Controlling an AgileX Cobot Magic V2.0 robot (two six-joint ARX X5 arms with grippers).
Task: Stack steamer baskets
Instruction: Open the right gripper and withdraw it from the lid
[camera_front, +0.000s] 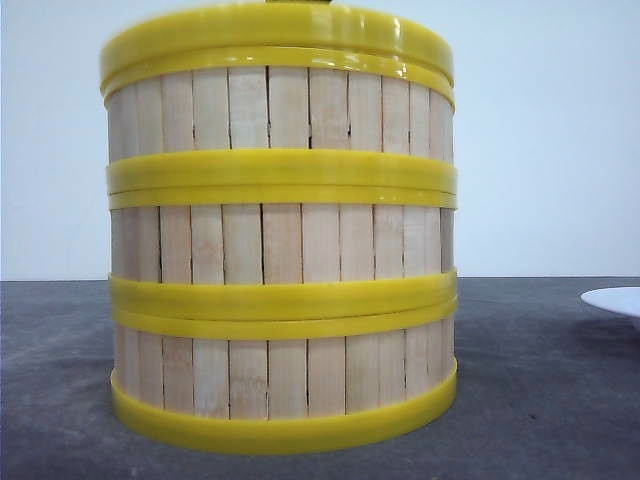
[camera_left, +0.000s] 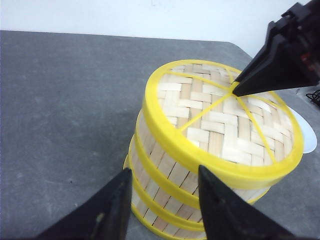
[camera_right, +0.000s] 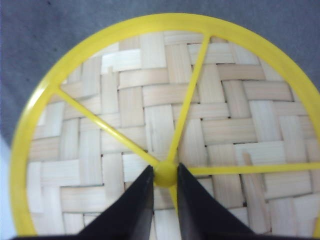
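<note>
Left to right across the scene: the left gripper (camera_left: 162, 200) is held up above the table, short of the stack, its jaws spread apart and empty. Between its fingers the near wall of the steamer baskets (camera_front: 282, 240) is seen, close to the jaws but not touched by them. The three baskets are stacked one on another at the middle of the grey table (camera_front: 540, 400), rims seated squarely in the front view, with a flat woven lid (camera_left: 225, 125) set on top. To the right, the right gripper (camera_right: 164, 192) is lowered over the lid's centre, its jaws nearly closed about the small yellow knob (camera_right: 165, 174) where the lid's spokes meet. Whether the knob is firmly pinched or merely bracketed cannot be told; the fingers lie against or just beside it. Farthest right, a white plate (camera_front: 615, 300) rests on the table, well apart from the stack.

Risks noted. The stacking is judged complete or nearly so. If the right jaws are parted while pressing sideways on the knob, the lid could be dragged off centre. If the arm is raised while the knob is gripped, the lid would be lifted away, and the top basket might be disturbed with it. A careless inward sweep by the left gripper could push the stack's wall and shift the upper tiers out of line.
</note>
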